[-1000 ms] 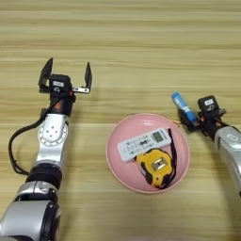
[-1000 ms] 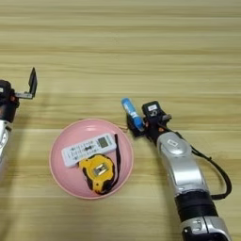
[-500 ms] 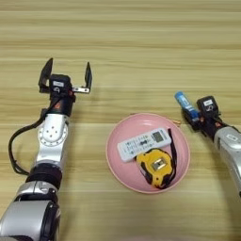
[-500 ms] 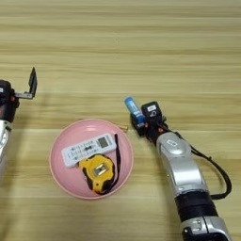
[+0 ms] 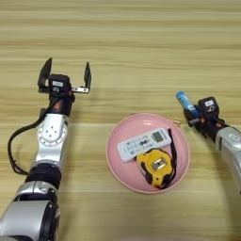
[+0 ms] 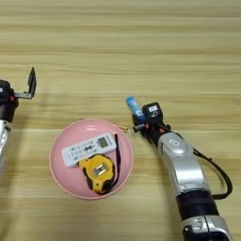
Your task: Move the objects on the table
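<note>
Holding the small blue-and-white tube (image 6: 134, 108), the right gripper (image 6: 140, 118) has slid right and slightly down over the last second, away from the big pink round plate (image 5: 181, 164); fingers clamp the tube's lower end. Slim white remote with grey screen (image 5: 144, 143) and yellow-black tape measure (image 5: 157, 166) lie unmoved in the plate. Left gripper (image 5: 64, 76) idles, fingers spread, empty, over the light wood-grain table (image 5: 141, 42). Tube probably heads for bare table.

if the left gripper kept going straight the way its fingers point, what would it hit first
Nothing, as far as these views show. The left gripper is open, pointing toward the far table, where only bare wood lies ahead.
</note>
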